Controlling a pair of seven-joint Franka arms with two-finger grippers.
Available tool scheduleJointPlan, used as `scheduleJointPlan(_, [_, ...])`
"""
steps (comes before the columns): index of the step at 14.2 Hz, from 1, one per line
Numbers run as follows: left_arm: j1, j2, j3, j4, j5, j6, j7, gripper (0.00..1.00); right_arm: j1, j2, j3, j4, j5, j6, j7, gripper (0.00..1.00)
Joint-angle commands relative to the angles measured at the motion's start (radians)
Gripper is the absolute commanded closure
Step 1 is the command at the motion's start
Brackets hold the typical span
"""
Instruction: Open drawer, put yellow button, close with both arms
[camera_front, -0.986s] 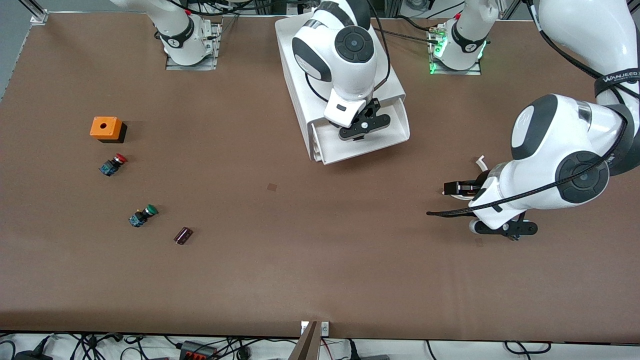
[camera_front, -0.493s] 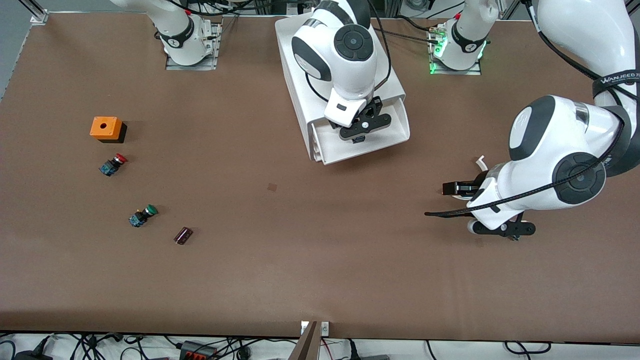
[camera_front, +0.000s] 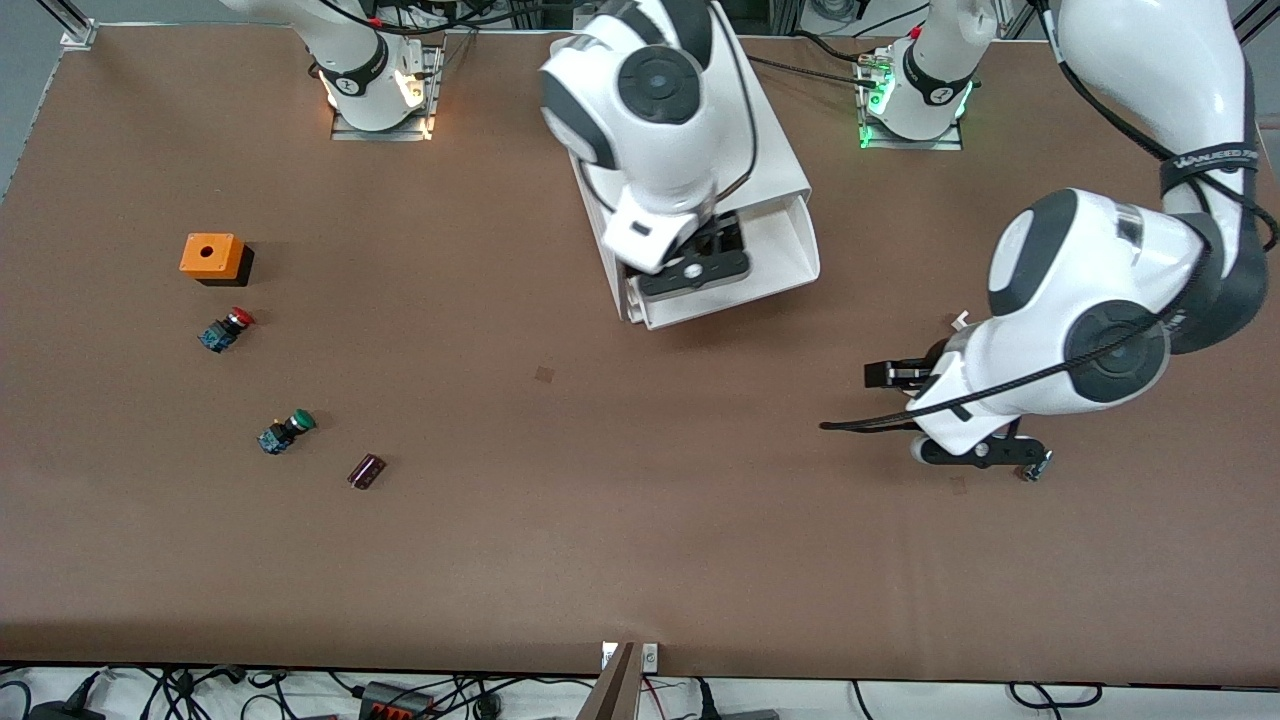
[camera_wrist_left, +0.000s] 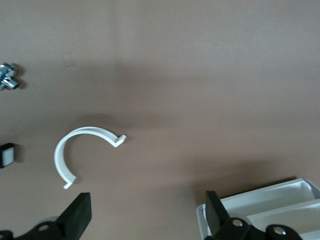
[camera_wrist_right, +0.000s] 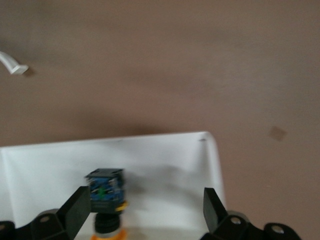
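Matte brown tabletop (camera_front: 600, 520); yellow button (camera_wrist_right: 106, 192) in white drawer (camera_wrist_right: 170, 175) under released right claw (camera_wrist_right: 145, 212); left claw (camera_wrist_left: 145, 212) released.

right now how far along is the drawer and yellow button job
Done: the drawer is open and the yellow button lies inside it. In hand: the right pincer, open, is over the drawer above the button. Left: closing it with both arms; the left pincer is open over the table.
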Motion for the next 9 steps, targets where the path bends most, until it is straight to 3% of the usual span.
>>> scheduleJointPlan(1, [0.001, -0.068, -0.033, -0.144, 0.003, 0.132, -0.077, 0.00, -0.103, -0.045, 0.000, -0.006, -0.017, -0.065, -0.021, 0.00])
scheduleJointPlan(5, [-0.002, -0.111, -0.107, -0.306, 0.003, 0.327, -0.242, 0.00, -0.246, -0.061, -0.017, -0.008, -0.100, -0.142, -0.226, 0.00])
scheduleJointPlan(9, [-0.013, -0.110, -0.189, -0.372, 0.005, 0.366, -0.371, 0.00, -0.372, -0.107, -0.017, -0.008, -0.098, -0.257, -0.301, 0.00])
